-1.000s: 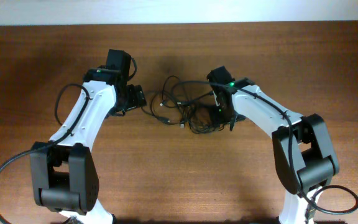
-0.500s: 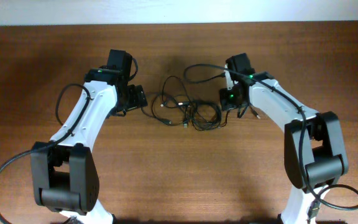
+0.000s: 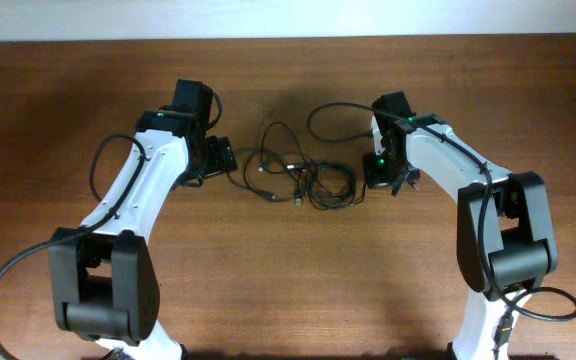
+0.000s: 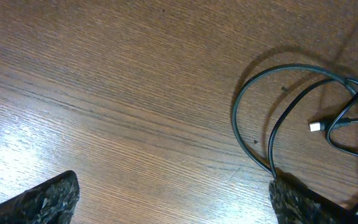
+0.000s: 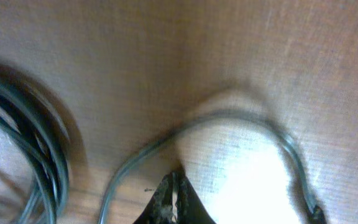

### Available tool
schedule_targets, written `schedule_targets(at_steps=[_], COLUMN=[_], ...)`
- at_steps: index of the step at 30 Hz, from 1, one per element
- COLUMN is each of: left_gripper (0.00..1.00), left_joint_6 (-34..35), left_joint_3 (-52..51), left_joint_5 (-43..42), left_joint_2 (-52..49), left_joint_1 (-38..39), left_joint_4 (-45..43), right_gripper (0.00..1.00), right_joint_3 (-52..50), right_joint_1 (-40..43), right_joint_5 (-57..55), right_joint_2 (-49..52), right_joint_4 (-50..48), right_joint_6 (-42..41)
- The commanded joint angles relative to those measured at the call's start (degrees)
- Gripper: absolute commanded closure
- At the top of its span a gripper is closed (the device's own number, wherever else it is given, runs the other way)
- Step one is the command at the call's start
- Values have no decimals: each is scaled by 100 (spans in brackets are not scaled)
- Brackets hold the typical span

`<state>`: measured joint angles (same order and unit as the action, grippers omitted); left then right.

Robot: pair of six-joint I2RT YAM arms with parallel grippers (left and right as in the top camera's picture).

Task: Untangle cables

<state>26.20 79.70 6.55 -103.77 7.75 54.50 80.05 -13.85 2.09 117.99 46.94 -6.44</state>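
1. The cables lie in a loose black tangle near the middle of the table, between the two grippers and towards its far edge.
2. The right arm's own lead makes an open loop, which arcs back and to the right up to that arm's wrist.
3. In the left wrist view two curved strands lie flat on the wood. A small white-tipped plug rests on the table inside the curves.
4. The right gripper is just to the right of the tangle, and its fingers are pressed together. The blurred right wrist view shows a thin strand arching past beyond the tips, so it is not pinching that strand.
5. The left gripper is just to the left of the tangle, with its fingers spread wide. There is only bare wood between them, and the nearest strand runs in beside the right-hand finger.
6. The table is brown wood with a clear grain, and it carries a pale glare in the left wrist view.
7. The left arm and the right arm are white and black. They reach in from the near edge, and thicker black leads loop beside their bases.
8. A pale strip of wall runs along the far side of the table.
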Motion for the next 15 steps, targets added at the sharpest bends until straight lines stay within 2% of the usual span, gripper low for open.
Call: schedule_targets(at_steps=[1,5,9,12,15], left_gripper=[1,1,1,1,1], left_joint_6=[-13,-13,-13,-13,-13], left_joint_3=[-50,-50,-50,-50,-50], left_joint_5=[101,101,101,101,101], left_joint_2=[-28,-28,-28,-28,-28], left_joint_1=[9,7,9,7,7], left_joint_4=[9,9,9,9,9], right_gripper=[90,90,93,96,96], right_joint_3=[-181,-149,608,1099,1172], right_joint_1=[0,0,0,0,0], right_joint_5=[61,638,1019,1012,761], right_joint_2=[249,238,227,227,234], right_joint_4=[656,1386,1609,1333,221], right_joint_6=[-2,0,22,26,20])
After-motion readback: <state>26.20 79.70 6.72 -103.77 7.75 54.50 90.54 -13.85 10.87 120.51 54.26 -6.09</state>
